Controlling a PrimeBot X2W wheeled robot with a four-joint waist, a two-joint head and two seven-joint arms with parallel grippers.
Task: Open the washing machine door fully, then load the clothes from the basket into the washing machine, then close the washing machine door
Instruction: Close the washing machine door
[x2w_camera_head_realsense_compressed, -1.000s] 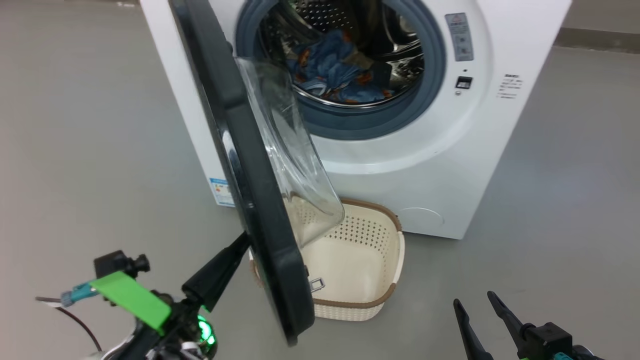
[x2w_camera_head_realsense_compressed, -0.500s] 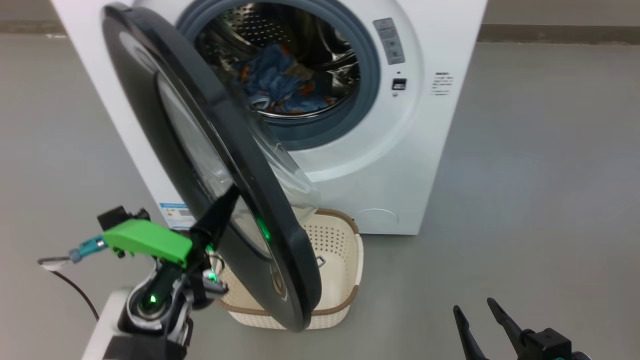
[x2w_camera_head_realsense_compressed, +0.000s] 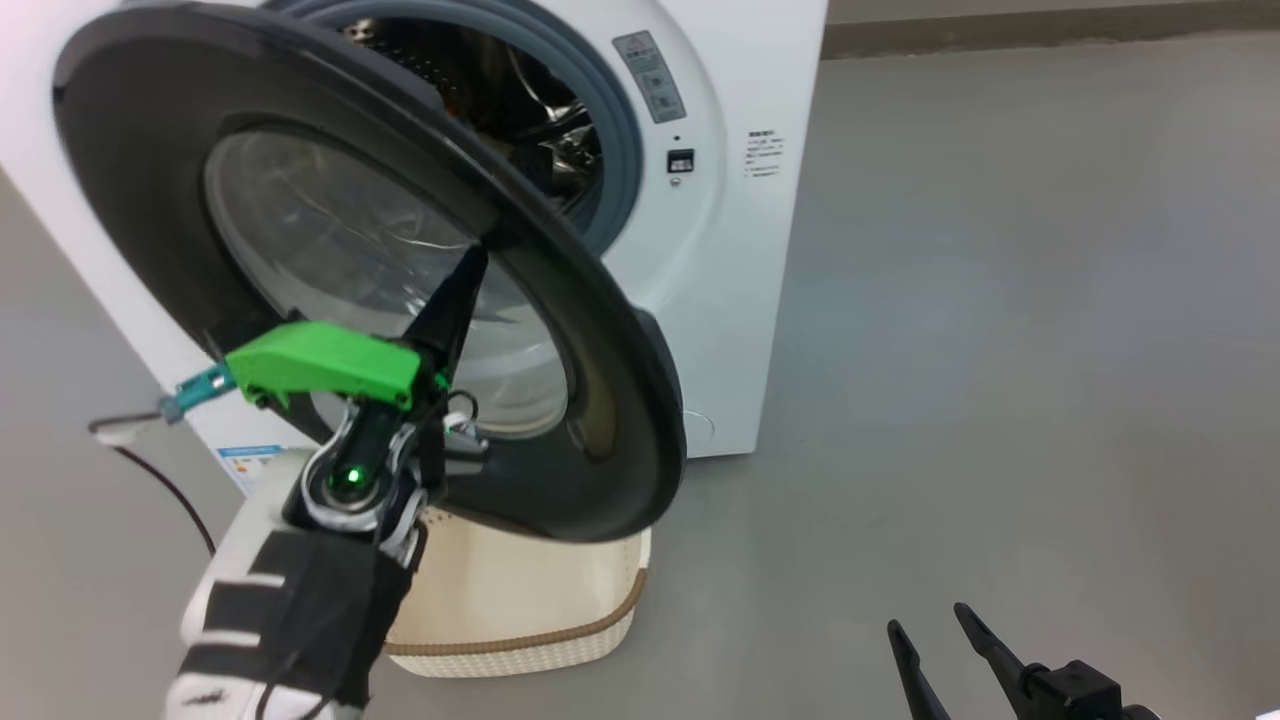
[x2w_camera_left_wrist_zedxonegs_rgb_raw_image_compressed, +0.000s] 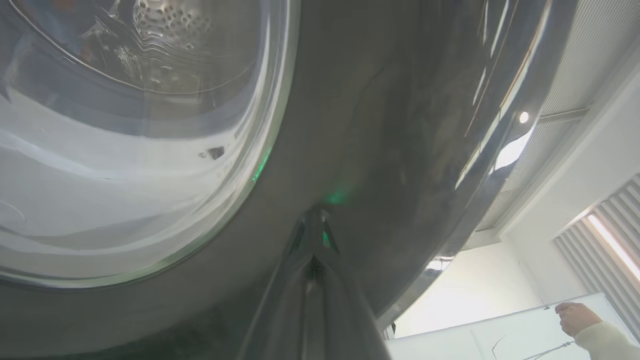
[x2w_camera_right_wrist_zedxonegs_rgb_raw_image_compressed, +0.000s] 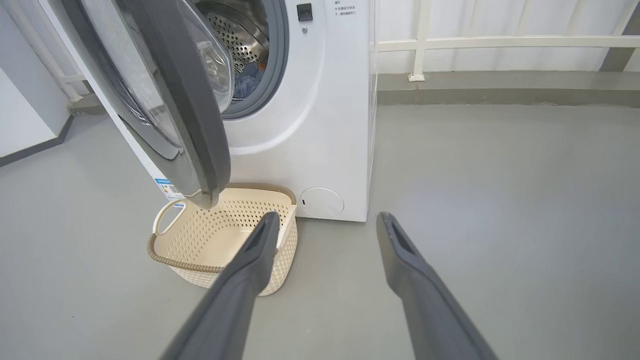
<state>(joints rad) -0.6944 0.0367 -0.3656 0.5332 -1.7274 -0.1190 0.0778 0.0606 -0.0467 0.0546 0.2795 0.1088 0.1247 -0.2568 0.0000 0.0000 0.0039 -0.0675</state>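
Note:
The glossy black washing machine door (x2w_camera_head_realsense_compressed: 140, 200) stands partly swung toward the grey-ringed opening of the white washing machine (x2w_camera_head_realsense_compressed: 740, 250). My left gripper (x2w_camera_head_realsense_compressed: 470, 265) is shut, its tip (x2w_camera_left_wrist_zedxonegs_rgb_raw_image_compressed: 312, 222) pressed against the door's outer black ring (x2w_camera_left_wrist_zedxonegs_rgb_raw_image_compressed: 375, 125) beside the glass bowl. A bit of blue clothes (x2w_camera_right_wrist_zedxonegs_rgb_raw_image_compressed: 245, 85) shows inside the drum behind the door (x2w_camera_right_wrist_zedxonegs_rgb_raw_image_compressed: 190, 100). The cream basket (x2w_camera_head_realsense_compressed: 520, 600) sits on the floor under the door, and its inside (x2w_camera_right_wrist_zedxonegs_rgb_raw_image_compressed: 200, 235) looks empty. My right gripper (x2w_camera_head_realsense_compressed: 925, 617) hangs open low at the right, its fingers (x2w_camera_right_wrist_zedxonegs_rgb_raw_image_compressed: 327, 216) apart and holding nothing.
Grey floor spreads wide to the right of the machine (x2w_camera_right_wrist_zedxonegs_rgb_raw_image_compressed: 325, 125). A white railing (x2w_camera_right_wrist_zedxonegs_rgb_raw_image_compressed: 500, 42) and wall run behind it. A person's hand (x2w_camera_left_wrist_zedxonegs_rgb_raw_image_compressed: 575, 317) shows past the door's edge in the left wrist view. A black cable (x2w_camera_head_realsense_compressed: 170, 490) hangs from my left gripper.
The head camera has shifted. The door has swung from edge-on toward the opening, with my left gripper moving up along its outer face. The right gripper has moved a little.

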